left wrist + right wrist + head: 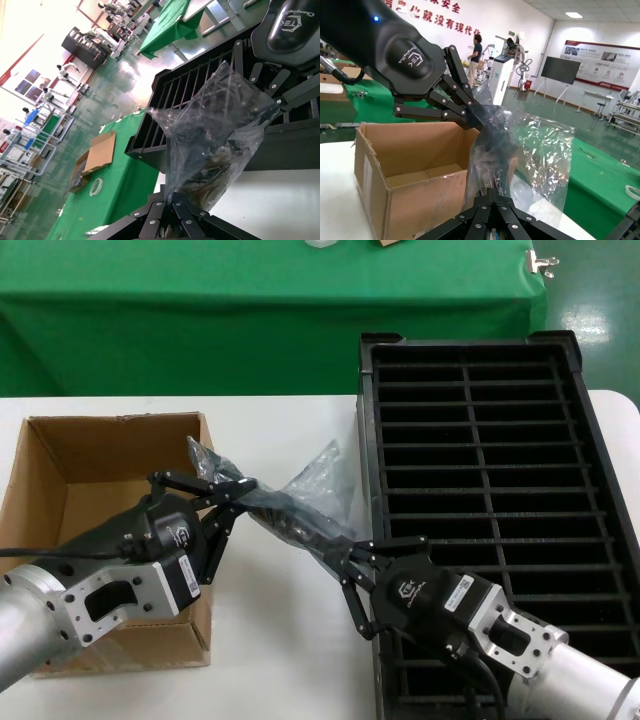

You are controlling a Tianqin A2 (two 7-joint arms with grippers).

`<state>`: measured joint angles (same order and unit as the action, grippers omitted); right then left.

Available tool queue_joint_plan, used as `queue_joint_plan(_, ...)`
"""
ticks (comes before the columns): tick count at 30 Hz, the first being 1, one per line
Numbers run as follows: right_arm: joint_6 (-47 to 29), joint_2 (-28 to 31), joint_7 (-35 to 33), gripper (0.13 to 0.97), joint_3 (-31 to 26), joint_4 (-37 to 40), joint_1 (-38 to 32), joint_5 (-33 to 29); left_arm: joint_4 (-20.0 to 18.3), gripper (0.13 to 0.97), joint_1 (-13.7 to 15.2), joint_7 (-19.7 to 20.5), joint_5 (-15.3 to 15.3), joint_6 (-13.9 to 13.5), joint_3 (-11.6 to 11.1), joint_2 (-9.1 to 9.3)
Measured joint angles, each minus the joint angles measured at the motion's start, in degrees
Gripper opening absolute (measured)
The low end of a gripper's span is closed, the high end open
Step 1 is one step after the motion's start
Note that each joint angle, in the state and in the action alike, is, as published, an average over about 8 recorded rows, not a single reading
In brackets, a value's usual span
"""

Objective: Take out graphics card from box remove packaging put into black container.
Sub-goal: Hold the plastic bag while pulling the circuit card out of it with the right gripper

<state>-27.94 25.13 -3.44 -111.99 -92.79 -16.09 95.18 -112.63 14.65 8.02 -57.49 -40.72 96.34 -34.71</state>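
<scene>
Hands pinch opposite ends of the bagged graphics card above the surface: left hand holds steady while right hand should draw the packaging off toward the black container.

One box, one black container, one packaging (card inside), two grippers.

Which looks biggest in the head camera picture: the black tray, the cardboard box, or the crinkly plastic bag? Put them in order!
1. The black tray looks biggest.
2. The cardboard box comes next, though the left gripper hides part of it.
3. The plastic bag, held up between the left gripper and right gripper, looks smallest.
</scene>
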Motion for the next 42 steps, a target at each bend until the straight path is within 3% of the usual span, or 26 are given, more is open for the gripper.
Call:
queue_joint_plan(17, 0.0, 0.3, 2.5, 0.135, -0.7, -0.8, 0.6, -1.0, 0.0, 0.139, 0.0, 0.0, 0.0, 0.0, 0.0, 0.00)
queue_joint_plan(26, 0.2, -0.4, 3.1, 0.169, -1.1, -0.1, -0.1, -1.6, 0.0, 0.139, 0.0, 0.0, 0.0, 0.0, 0.0, 0.00)
queue_joint_plan(34, 0.4, -1.4, 2.5, 0.270, -1.0, 0.9, -0.8, -1.4, 0.0, 0.139, 0.0, 0.0, 0.0, 0.0, 0.0, 0.00)
queue_joint_plan(42, 0.5, -1.7, 2.4, 0.265, -0.7, 1.3, -1.2, -1.2, 0.0, 0.139, 0.0, 0.0, 0.0, 0.0, 0.0, 0.00)
